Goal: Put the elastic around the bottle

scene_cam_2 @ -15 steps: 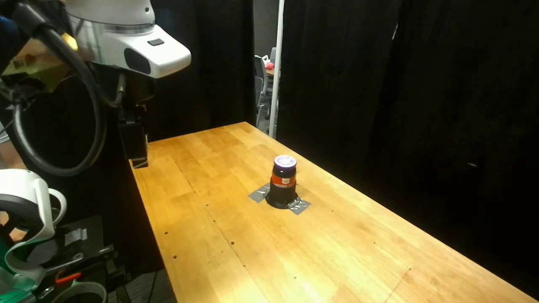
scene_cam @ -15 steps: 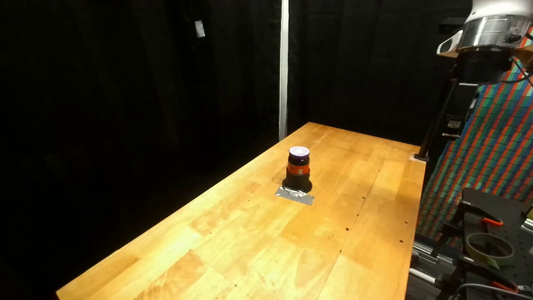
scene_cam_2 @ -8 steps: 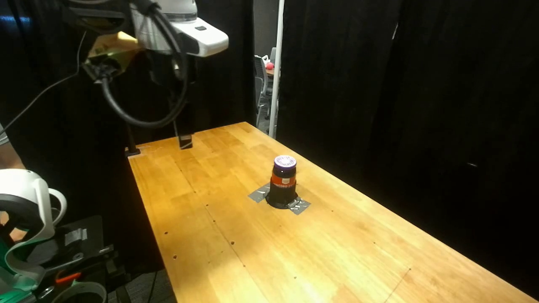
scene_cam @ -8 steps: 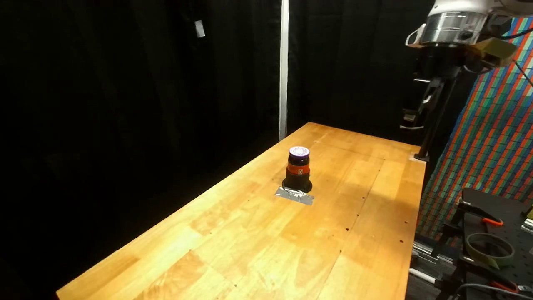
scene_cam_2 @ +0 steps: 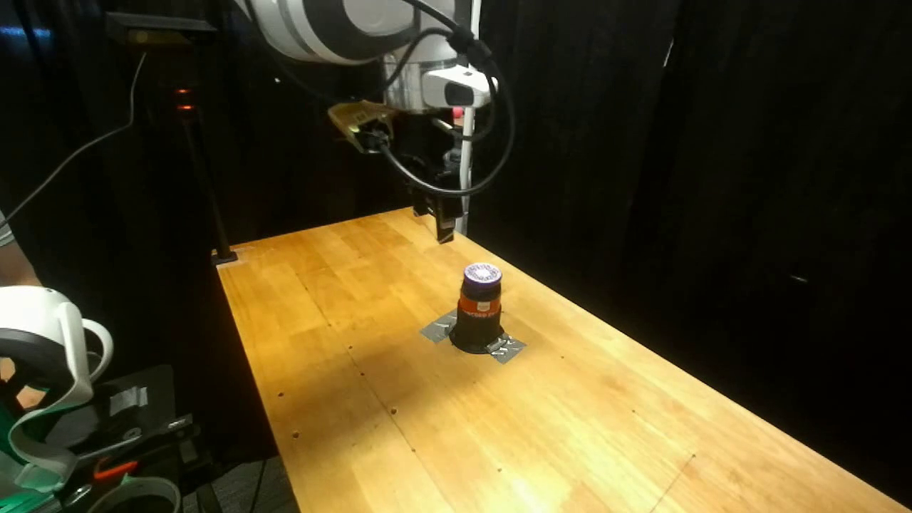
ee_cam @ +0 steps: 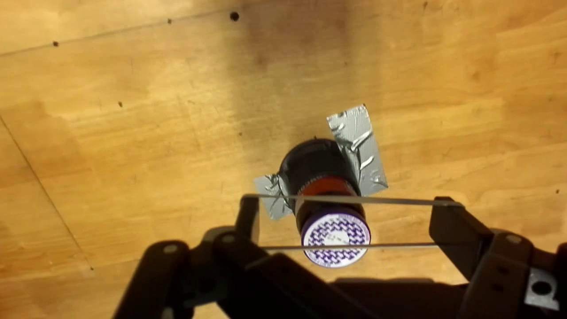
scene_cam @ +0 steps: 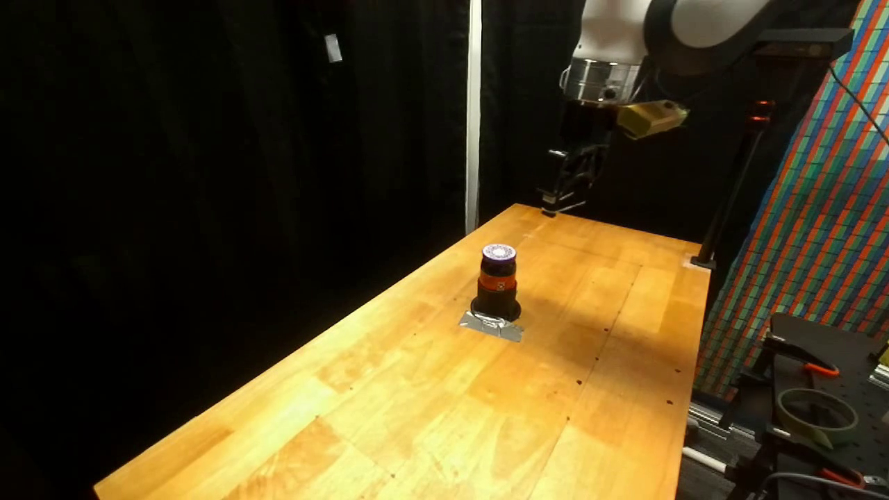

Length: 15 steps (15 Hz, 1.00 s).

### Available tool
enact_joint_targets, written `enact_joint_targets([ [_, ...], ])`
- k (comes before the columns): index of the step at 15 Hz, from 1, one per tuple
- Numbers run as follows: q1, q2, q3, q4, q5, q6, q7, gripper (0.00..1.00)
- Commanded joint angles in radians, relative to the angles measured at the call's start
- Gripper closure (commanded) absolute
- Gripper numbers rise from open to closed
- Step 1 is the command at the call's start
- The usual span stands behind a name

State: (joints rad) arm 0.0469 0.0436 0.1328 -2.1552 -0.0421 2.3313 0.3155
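- Black curtains (scene_cam: 243, 208) back the scene in both exterior views, broken by a pale upright pole (scene_cam: 474, 125). In front runs a long wooden table (scene_cam: 430, 396), warmly lit.
- Bottle (scene_cam_2: 479, 306): upright on the table, squat and dark, with an orange-red label (ee_cam: 327, 185) and a purple-and-white lid (ee_cam: 335, 234). Its lower part looks to sit in a black holder (scene_cam_2: 474, 332), apparently fixed down with grey tape (ee_cam: 361, 148).
- Robot arm (scene_cam: 615, 31): reaches in from the right in an exterior view, above the far part of the table.
- Jaws: parted wide, with nothing pinched between them. Stretched across them is the elastic (ee_cam: 390, 201), two strands spanning the gap.
- Done, as far as shown: the elastic is loaded on the jaws and spread open, and from left to right the bottle falls within their span in the wrist view.
- Left to do: everything at the bottle itself. The loop is not around it; in the wrist view one strand crosses the label and the other crosses the lid. My guess is that the jaws must centre over the lid, come down past it, then let the elastic slip off.
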Motion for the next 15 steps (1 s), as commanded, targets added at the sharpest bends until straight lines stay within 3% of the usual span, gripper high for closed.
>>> enact_joint_targets([
  [1,0.019,0.206,-0.029,0.215,0.005,0.039,-0.019,0.00],
  [7,0.040,0.395,-0.062,0.391,0.014,0.073,-0.043,0.00],
  [15,0.044,0.511,-0.077,0.482,0.035,0.053,-0.067,0.00],
])
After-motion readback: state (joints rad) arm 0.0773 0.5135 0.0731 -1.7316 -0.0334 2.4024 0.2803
